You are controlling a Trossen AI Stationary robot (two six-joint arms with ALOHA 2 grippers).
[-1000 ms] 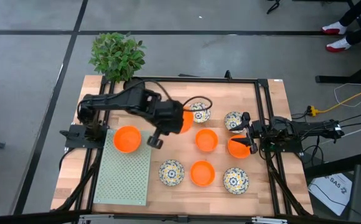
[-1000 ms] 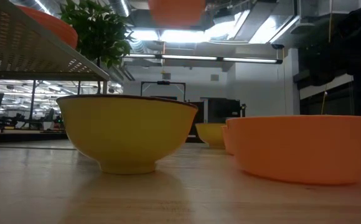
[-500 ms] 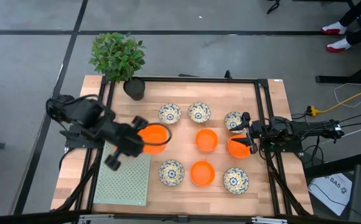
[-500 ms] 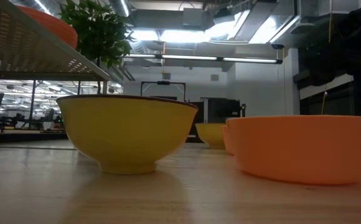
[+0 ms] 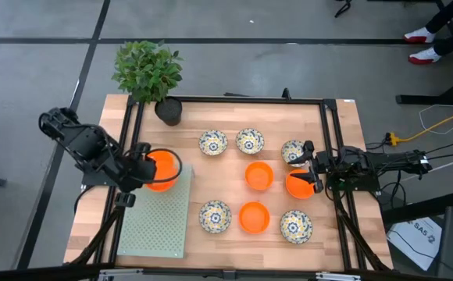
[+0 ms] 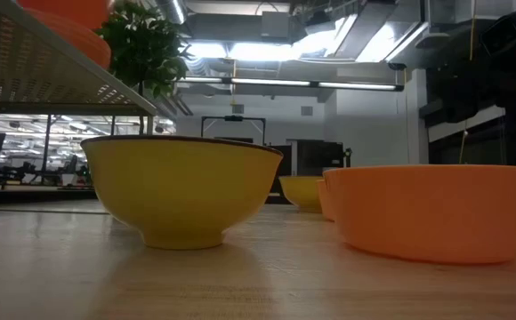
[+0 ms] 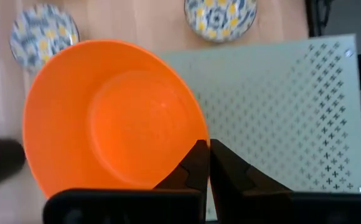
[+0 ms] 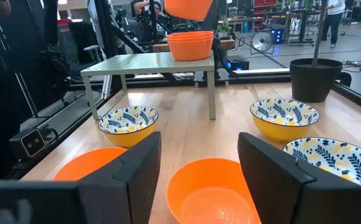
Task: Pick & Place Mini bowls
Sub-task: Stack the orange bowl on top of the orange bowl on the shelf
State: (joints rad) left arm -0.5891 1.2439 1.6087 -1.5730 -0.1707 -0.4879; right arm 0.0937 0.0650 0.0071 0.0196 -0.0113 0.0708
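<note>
My left gripper [image 5: 145,167] [image 7: 205,155] is shut on a plain orange mini bowl [image 5: 162,170] [image 7: 115,115]. It holds the bowl in the air over the far end of the pale green perforated shelf [image 5: 155,215]. The stacked orange bowls [image 8: 190,45] stand on that shelf right under the held bowl [image 8: 190,7]. More mini bowls rest on their feet on the wood: patterned ones [image 5: 213,143] [image 5: 250,141] [image 5: 215,216] and orange ones [image 5: 259,176] [image 5: 254,217]. My right gripper [image 5: 309,168] [image 8: 199,174] waits open at the table's right, above an orange bowl [image 8: 208,193]. My left gripper pinches the orange bowl's rim [image 7: 200,138] at one spot, one finger [image 7: 193,163] inside the bowl and the other outside. The fingers come slanting down from the table's left side. The bowl hangs lifted clear, mouth up, roughly level.
A black plant pot [image 5: 168,111] with a green plant [image 5: 147,70] stands at the far left corner. A black frame [image 5: 332,140] runs around the wooden table. The shelf stands raised on legs [image 8: 211,93]. People show in the room beyond.
My left gripper has carried the orange bowl from the table's far middle toward the left edge. It now hangs over the shelf, above the orange bowls there. The wrist has rolled on the way, and the arm has drawn back toward its base. The grip stays shut.
</note>
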